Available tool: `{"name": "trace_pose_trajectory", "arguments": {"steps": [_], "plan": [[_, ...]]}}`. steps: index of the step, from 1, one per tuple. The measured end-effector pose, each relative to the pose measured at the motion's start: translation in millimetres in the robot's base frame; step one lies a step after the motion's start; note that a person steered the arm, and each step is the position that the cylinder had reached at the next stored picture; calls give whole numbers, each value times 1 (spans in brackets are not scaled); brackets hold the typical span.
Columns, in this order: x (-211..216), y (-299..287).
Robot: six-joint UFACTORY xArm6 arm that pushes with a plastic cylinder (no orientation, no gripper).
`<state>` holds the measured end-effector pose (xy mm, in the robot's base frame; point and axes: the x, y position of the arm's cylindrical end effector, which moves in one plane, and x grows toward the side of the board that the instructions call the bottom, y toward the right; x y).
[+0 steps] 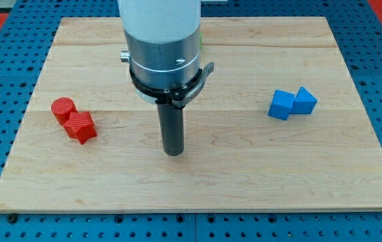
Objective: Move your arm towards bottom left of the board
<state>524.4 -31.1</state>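
My tip (173, 152) rests on the wooden board (198, 181), a little left of its middle. Two red blocks touch each other at the view's left: a round red cylinder (62, 108) and a ribbed, roughly star-shaped red block (81, 127) just below and right of it. The tip stands well to the right of them and apart from them. Two blue blocks touch each other at the view's right: a blue cube (281, 105) and a blue wedge-like block (304, 101). They lie far right of the tip.
The arm's grey and white body (163, 47) hangs over the board's top middle and hides part of it. A blue perforated table (3, 67) surrounds the board on all sides.
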Motion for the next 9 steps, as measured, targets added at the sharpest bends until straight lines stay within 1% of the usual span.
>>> {"name": "trace_pose_trajectory", "arguments": {"steps": [4,5,7,8,9], "plan": [[0,-5],[16,-60],[23,-68],[57,-84],[73,-105]]}}
